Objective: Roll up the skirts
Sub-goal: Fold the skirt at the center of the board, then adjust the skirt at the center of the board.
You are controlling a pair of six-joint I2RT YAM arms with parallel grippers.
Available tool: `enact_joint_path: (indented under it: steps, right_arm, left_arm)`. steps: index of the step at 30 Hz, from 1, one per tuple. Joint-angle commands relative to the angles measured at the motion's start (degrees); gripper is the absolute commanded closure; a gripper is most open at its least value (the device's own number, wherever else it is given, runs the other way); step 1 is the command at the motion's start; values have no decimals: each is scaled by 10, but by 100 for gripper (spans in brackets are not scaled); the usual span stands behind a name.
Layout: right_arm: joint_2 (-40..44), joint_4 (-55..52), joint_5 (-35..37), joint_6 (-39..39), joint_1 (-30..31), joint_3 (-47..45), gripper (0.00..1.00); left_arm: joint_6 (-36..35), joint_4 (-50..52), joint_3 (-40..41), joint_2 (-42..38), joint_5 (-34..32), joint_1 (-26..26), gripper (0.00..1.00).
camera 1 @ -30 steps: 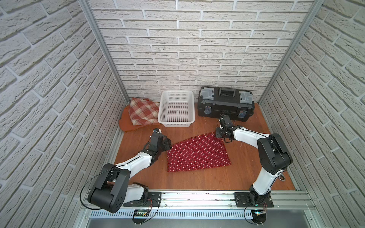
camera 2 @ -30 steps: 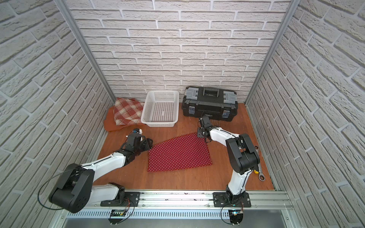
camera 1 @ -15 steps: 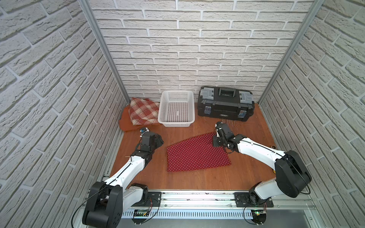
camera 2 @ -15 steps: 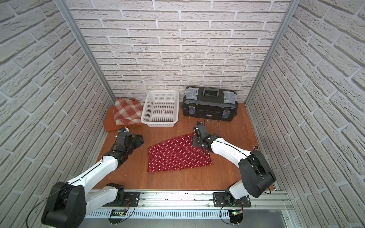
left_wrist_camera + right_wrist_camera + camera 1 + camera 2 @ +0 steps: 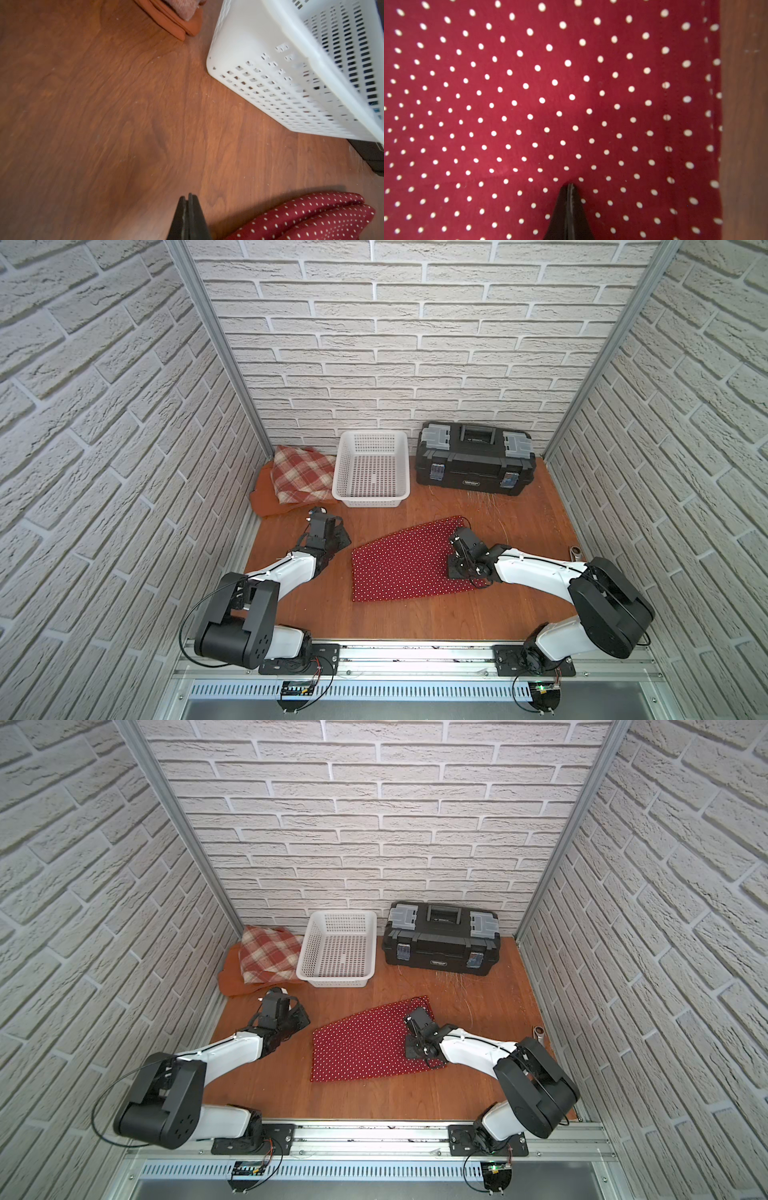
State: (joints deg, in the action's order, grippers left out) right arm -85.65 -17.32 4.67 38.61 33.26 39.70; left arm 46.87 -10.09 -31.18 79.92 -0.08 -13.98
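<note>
Lab test cell: brick-pattern panels (image 5: 415,344), aluminium rail (image 5: 415,651).

Top views overlook everything; wrist views hug the table (image 5: 104,104).

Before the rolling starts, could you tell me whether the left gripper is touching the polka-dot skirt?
Apart. The left wrist view shows bare table between the shut left gripper and the polka-dot skirt.

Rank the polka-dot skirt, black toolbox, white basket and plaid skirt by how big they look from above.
In a top view:
1. polka-dot skirt and black toolbox, too alike to rank; the right arm covers part of the skirt.
2. white basket.
3. plaid skirt.
</note>
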Motion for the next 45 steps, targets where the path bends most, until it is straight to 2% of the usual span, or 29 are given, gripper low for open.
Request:
enact_joint_path:
  steps: [1,6,12,17,23,29,33,38,43,45]
  right_arm:
    - [-28,-73,56,13,-14,0,98]
    - [-46,-96,62,-16,-40,36,98]
    - [-78,-111,62,-48,-77,81,98]
    - [-114,-127,90,-79,-102,134,98]
    - [-159,-130,83,-106,-138,182,98]
    - [-201,-148,107,-134,-150,246,98]
    - [-220,-165,119,-157,-156,278,97]
    - [-215,-165,123,-184,-165,283,95]
    - [-215,-149,108,-200,-166,290,91]
    - [-212,-141,84,-201,-166,290,88]
  left_arm:
    - [-15,-54,-21,24,15,-8,93]
    - [-24,-83,-54,105,54,-26,85]
    - [-10,-117,-66,166,83,-70,84]
    - [-6,-118,-51,169,80,-113,86]
    - [6,-123,-22,168,103,-156,92]
    - [38,-133,8,148,98,-225,100]
    - [46,-101,16,119,82,-267,100]
    - [73,-57,40,48,61,-303,100]
    - [76,4,54,-23,38,-315,100]
    - [62,56,51,-61,2,-306,73]
